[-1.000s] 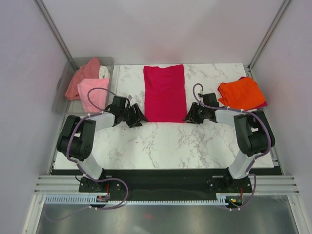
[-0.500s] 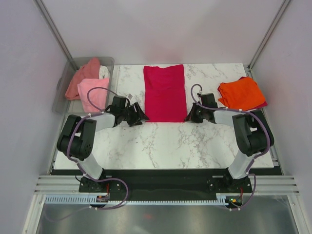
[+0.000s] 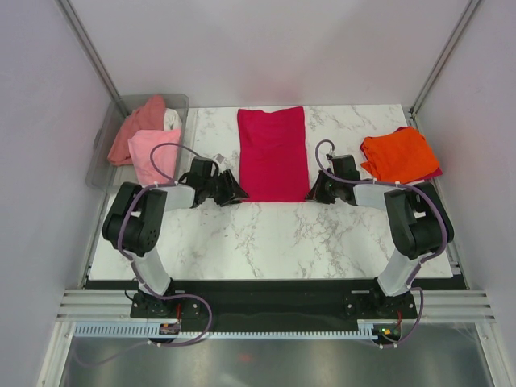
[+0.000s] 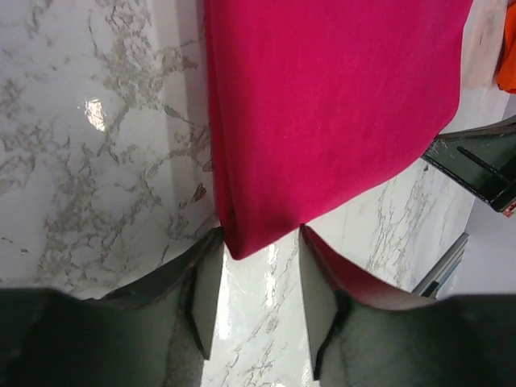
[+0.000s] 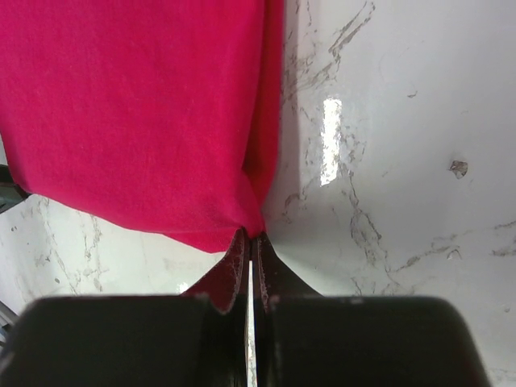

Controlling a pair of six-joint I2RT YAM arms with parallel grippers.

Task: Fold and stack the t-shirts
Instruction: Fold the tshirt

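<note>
The crimson t-shirt [image 3: 272, 153] lies folded into a long strip at the table's middle. My left gripper [image 3: 236, 192] sits at its near left corner. In the left wrist view the gripper [image 4: 260, 242] is open, and the shirt's corner [image 4: 250, 234] lies between the fingertips [image 4: 208, 282]. My right gripper [image 3: 313, 193] is at the near right corner. In the right wrist view it [image 5: 251, 240] is shut on the tip of the shirt's corner [image 5: 161, 105]. The orange t-shirt [image 3: 397, 155] lies folded at the right.
A clear grey bin [image 3: 105, 137] at the far left holds light pink [image 3: 153, 153], salmon [image 3: 137, 125] and white [image 3: 172, 119] t-shirts. Something dark red peeks out under the orange shirt. The walls stand close on both sides.
My left gripper has slid right until the shirt's near left corner lies between its open fingers. My right gripper has barely moved.
</note>
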